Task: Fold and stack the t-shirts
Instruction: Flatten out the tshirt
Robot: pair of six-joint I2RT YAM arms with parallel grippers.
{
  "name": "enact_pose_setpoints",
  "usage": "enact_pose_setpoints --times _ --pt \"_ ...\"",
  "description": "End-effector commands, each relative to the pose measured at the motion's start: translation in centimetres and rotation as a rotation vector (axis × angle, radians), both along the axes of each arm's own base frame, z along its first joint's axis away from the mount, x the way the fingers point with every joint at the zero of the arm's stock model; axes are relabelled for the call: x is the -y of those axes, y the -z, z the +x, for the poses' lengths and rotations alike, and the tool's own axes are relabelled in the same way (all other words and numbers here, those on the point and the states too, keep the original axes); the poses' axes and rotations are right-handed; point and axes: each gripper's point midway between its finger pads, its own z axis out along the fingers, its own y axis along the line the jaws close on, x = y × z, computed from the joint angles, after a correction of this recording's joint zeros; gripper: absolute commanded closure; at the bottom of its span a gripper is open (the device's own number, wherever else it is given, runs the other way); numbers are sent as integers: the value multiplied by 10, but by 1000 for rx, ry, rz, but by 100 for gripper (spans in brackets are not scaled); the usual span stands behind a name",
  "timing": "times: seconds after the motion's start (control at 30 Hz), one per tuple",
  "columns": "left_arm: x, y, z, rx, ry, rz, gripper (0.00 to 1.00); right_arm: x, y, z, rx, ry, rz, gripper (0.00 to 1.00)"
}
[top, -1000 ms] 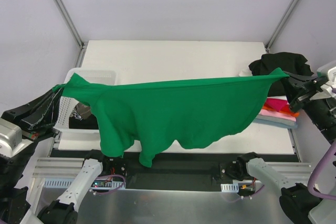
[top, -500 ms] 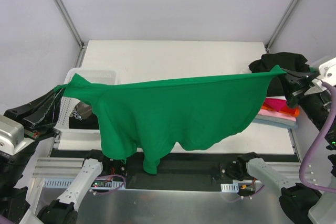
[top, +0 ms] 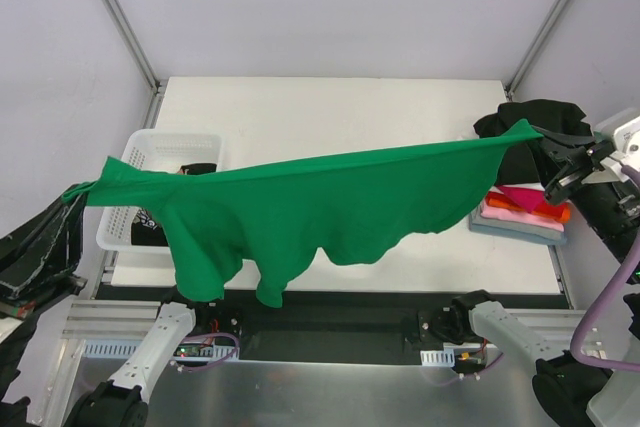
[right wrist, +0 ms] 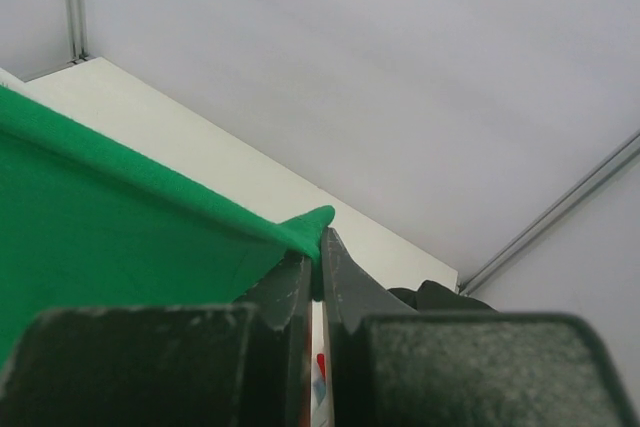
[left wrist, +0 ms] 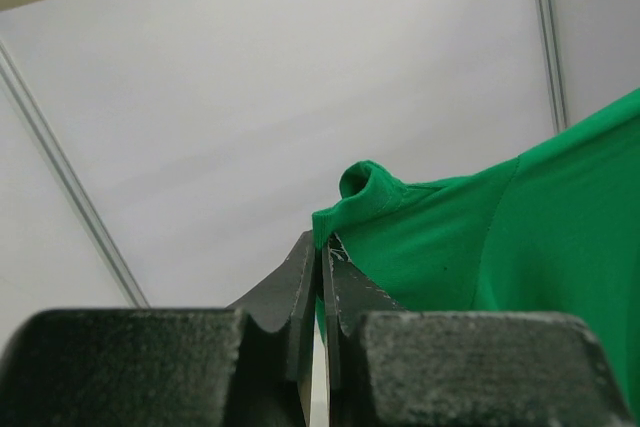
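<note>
A bright green t-shirt hangs stretched in the air above the table's front edge, pulled wide between both grippers. My left gripper is shut on its left corner, out past the table's left side. In the left wrist view the gripper pinches a green hem. My right gripper is shut on the right corner, seen in its wrist view biting the green edge. The shirt's lower part sags in loose folds over the near rail.
A white mesh basket with dark cloth inside stands at the table's left. A heap of black shirts lies at the back right. In front of it sits a folded stack in red, pink and grey. White tabletop lies behind the shirt.
My left gripper has swung further left and outward with its corner, so the shirt is pulled wider and flatter. The right gripper has barely moved.
</note>
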Motion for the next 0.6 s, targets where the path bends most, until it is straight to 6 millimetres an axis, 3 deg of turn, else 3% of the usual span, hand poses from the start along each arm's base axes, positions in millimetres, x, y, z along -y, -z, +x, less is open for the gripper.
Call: enact_pose_setpoints --times 0.0,0.17,0.37,0.57 --pt "-36 -28 -38 149 -172 -80 100 19 -23 5 91 108 19 99" --pt "-35 -24 -45 148 -158 -77 100 18 -19 13 74 120 12 99" --pt "-25 -17 -37 115 -117 -48 100 20 -9 24 51 146 -12 99" --pt "-16 1 2 17 -103 -10 100 25 7 36 16 190 -40 99"
